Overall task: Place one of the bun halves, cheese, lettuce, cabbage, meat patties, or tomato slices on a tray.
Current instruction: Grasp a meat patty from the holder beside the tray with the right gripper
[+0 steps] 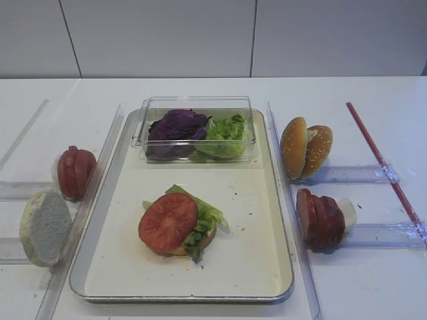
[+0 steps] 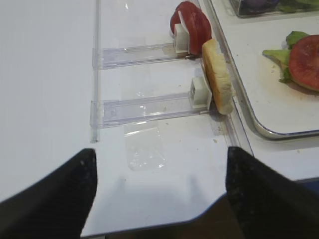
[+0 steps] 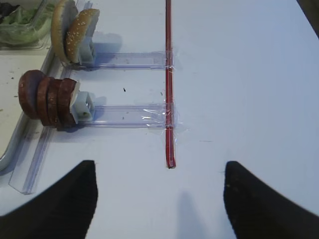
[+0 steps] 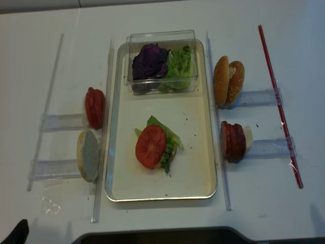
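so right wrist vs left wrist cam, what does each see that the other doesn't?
Only the right wrist view: the meat patties standing on edge in their holder, the two bun halves in the holder beyond, and the red strip taped across the table.

Only the left wrist view: the spare tomato slices, a single bun half on edge, and the stack on the tray with a tomato slice over lettuce.

Both: white table, clear plastic rails, a bit of the tray edge, and that arm's own open jaws.
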